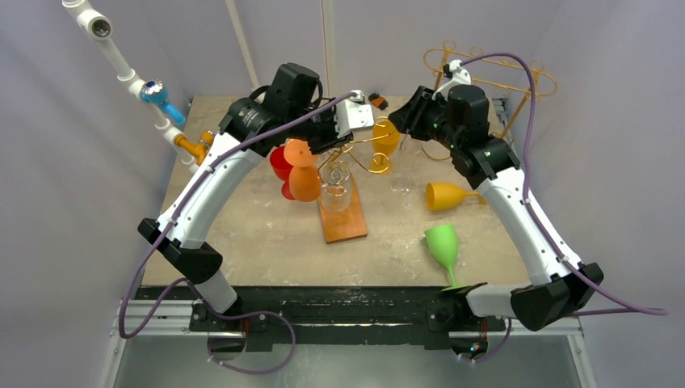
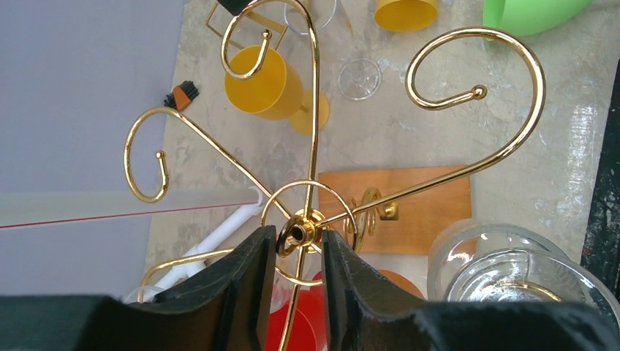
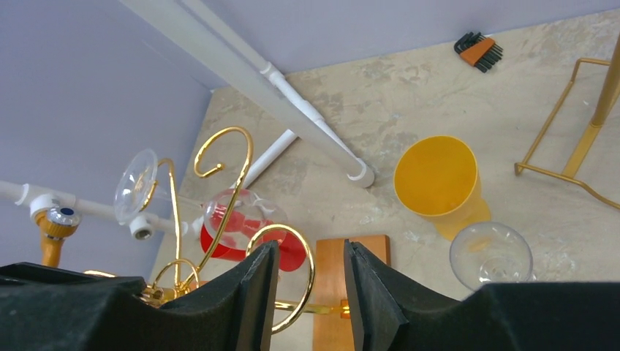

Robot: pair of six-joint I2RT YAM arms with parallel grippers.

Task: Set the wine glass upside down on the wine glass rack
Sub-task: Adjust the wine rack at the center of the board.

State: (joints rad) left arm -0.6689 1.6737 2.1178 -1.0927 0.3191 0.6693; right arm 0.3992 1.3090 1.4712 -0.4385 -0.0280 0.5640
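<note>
The table (image 1: 266,234) carried the rack (image 1: 343,222) at its centre, wooden foot down, where both of your arms could reach the gold hooks. Three glasses hung bowl-down from it: the orange glass (image 1: 304,179) and two clear glasses (image 1: 336,187).

Five were not yet racked, all but the red glass to the right. The green glass (image 1: 442,242) and amber glass (image 1: 446,195) lay on their sides near the right arm. The yellow glass (image 1: 386,136) and loose clear glass (image 3: 488,252) sat just beyond the rack. You held none of them, so the task's glass was on the table.

Your left gripper (image 2: 292,238) stood over the rack's top, jaws narrow on either side of the hub (image 2: 300,234), probably to steady it. I could not tell whether they pinched it. Your right gripper (image 3: 311,252) hung beside a hook, jaws narrow with nothing between them.
</note>
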